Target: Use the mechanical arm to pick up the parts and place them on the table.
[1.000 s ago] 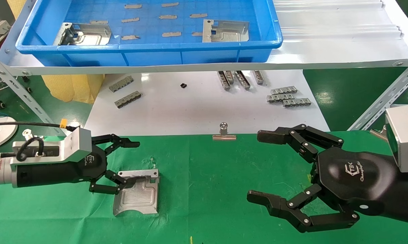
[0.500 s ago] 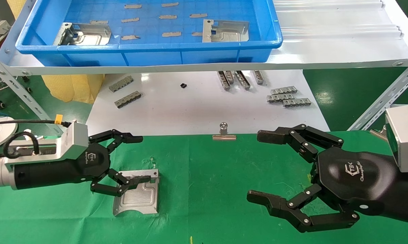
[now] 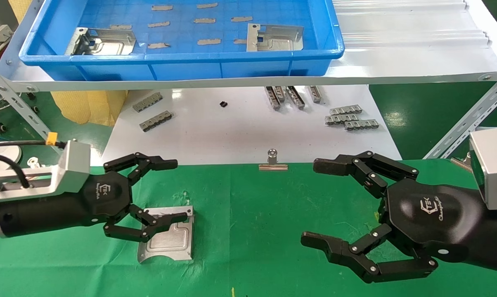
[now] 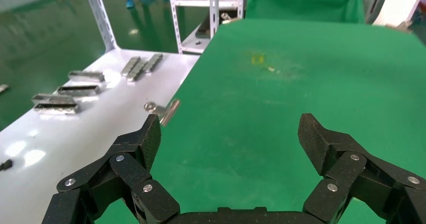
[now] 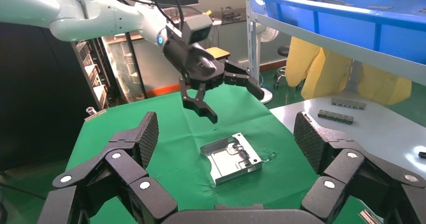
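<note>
One silvery stamped part [image 3: 168, 239] lies flat on the green cloth table [image 3: 252, 214]; it also shows in the right wrist view [image 5: 232, 157]. My left gripper [image 3: 176, 189] is open and empty, hovering above the part's left edge, clear of it in the right wrist view [image 5: 236, 103]. Its own view [image 4: 231, 133] shows only bare cloth between the fingers. My right gripper [image 3: 314, 202] is open and empty over the cloth at the right, apart from the part [image 5: 227, 128]. Two more parts [image 3: 104, 41] [image 3: 275, 38] lie in the blue tray.
The blue tray [image 3: 182, 66] sits on a raised shelf at the back. Below it a white board [image 3: 240, 132] carries grey notched strips [image 3: 351, 117]. A binder clip [image 3: 273, 163] holds the cloth's far edge. Slanted metal shelf struts [image 3: 467, 119] stand at both sides.
My left hand has moved slightly to the right and risen a little, its lower finger lifting off the part. The part stays on the cloth. The right arm has not moved.
</note>
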